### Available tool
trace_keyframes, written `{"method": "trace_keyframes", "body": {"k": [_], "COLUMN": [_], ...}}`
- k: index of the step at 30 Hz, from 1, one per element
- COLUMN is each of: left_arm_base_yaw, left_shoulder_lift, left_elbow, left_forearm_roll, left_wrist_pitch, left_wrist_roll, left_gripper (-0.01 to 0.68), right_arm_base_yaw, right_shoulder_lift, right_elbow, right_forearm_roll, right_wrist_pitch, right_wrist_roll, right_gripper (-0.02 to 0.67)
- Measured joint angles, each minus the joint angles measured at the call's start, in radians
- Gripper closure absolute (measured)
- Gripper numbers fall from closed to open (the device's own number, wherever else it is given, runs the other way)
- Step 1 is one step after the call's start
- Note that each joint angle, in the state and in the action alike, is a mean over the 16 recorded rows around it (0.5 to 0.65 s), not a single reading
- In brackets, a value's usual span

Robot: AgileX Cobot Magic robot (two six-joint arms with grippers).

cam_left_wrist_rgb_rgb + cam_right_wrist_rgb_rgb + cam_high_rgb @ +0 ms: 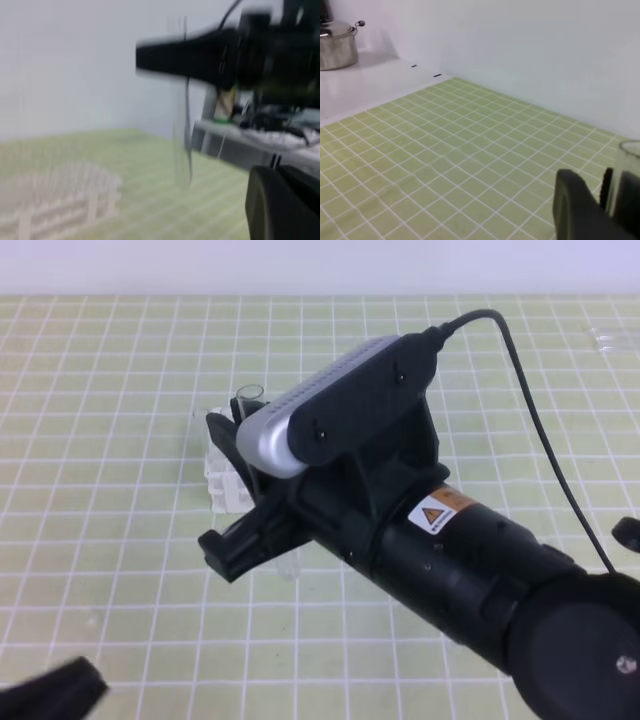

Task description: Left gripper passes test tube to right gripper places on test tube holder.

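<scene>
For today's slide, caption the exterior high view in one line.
Silver-topped black right gripper holds clear glass test tube upright over white plastic rack.

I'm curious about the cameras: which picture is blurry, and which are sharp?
Left wrist view: heavily smeared, the test tube holder and right tool soft. Exterior high view: fairly sharp, even light. Right wrist view: mat crisp, test tube at the edge soft.

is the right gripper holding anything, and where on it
Yes: the right gripper grips the test tube just below its open rim, above the test tube holder.
</scene>
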Motion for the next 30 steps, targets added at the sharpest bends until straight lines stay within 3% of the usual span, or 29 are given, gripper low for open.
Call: {"method": "trace_keyframes", "body": {"k": [9, 18, 30], "left_arm_base_yaw": [0.000, 0.000, 0.000], "left_shoulder_lift": [-0.005, -0.006, -0.006], "left_elbow": [0.138, 0.155, 0.155], "left_forearm_roll": [0.005, 0.000, 0.001], "left_wrist_pitch": [0.032, 0.044, 0.045], "left_wrist_roll": [-0.021, -0.036, -0.037], "left_gripper": [0.672, 0.672, 0.672], "right_arm_base_yaw": [0.000, -0.030, -0.225], "right_shoulder_lift": [-0.002, -0.018, -0.095], "right_elbow": [0.001, 0.001, 0.003], "right_forearm_roll": [0.044, 0.170, 0.313], "right_wrist_pitch": [0.002, -0.016, -0.059], "right_wrist_roll": [-0.051, -0.195, -0.355], "right_gripper": [0.641, 0.641, 0.641]}}
